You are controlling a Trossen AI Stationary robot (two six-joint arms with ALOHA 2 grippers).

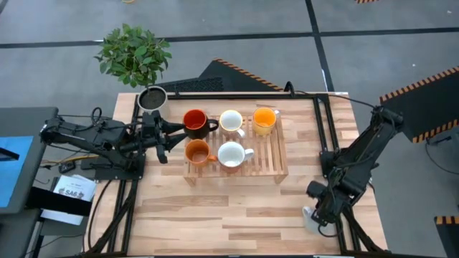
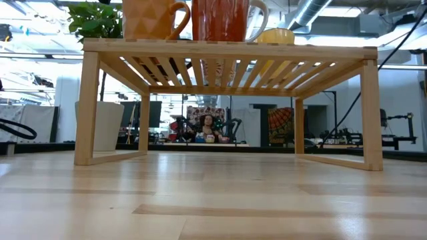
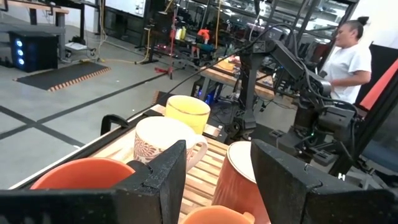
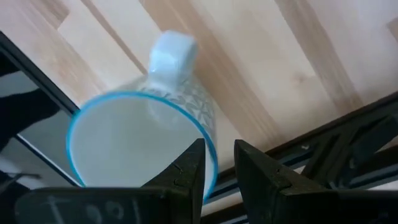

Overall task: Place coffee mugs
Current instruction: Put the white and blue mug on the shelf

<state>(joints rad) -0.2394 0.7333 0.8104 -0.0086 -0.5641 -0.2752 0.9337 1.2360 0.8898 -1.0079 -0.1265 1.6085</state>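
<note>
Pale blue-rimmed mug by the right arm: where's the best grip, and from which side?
Grip the rim wall, one finger inside and one outside, coming from above. The pale mug stands upright near the table's front right edge with its mouth open upward, and its handle points away from the right gripper, so the near wall is free. The fingers already straddle it.

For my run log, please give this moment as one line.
five ceramic mugs on slatted wooden rack | right gripper at blue-rimmed pale mug's rim | left gripper beside rack
</note>
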